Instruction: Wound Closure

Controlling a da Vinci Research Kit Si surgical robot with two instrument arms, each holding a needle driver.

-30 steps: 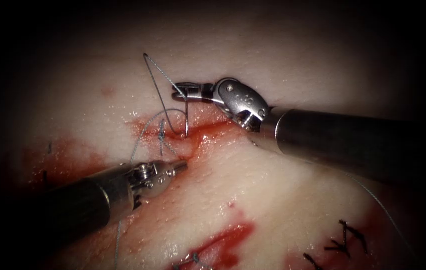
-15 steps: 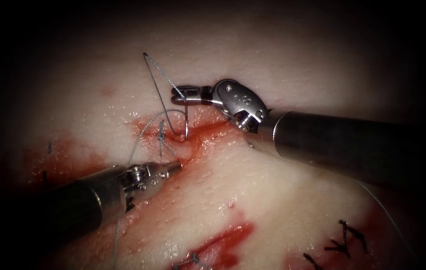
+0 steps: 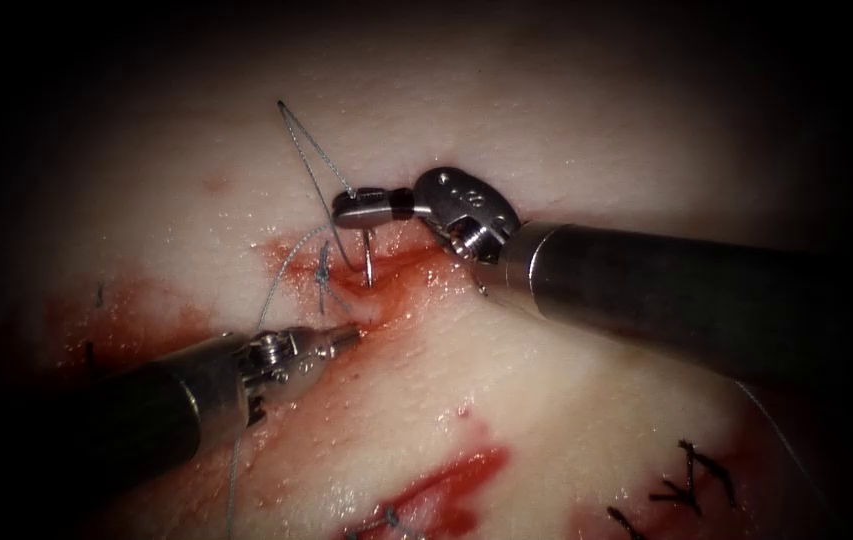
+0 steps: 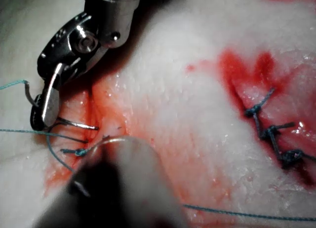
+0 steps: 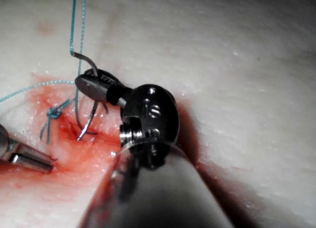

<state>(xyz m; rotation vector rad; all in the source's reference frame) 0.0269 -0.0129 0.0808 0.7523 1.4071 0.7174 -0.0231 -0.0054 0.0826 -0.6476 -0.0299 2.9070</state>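
The tissue (image 3: 566,420) is crossed by a cut (image 3: 401,280) wet with red fluid (image 3: 446,490). The right tool (image 3: 351,207) is clamped on the needle (image 3: 370,255) near its thread end, the tip set at the cut's edge. The left tool (image 3: 346,335) is seen closed, its tip at the cut, nothing visibly held. The thread (image 3: 301,150) is looped above; a knot (image 3: 323,270) lies left of the needle.

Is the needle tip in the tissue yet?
Yes, just: the needle, held by the right tool, has its tip at the cut's edge in the tissue.
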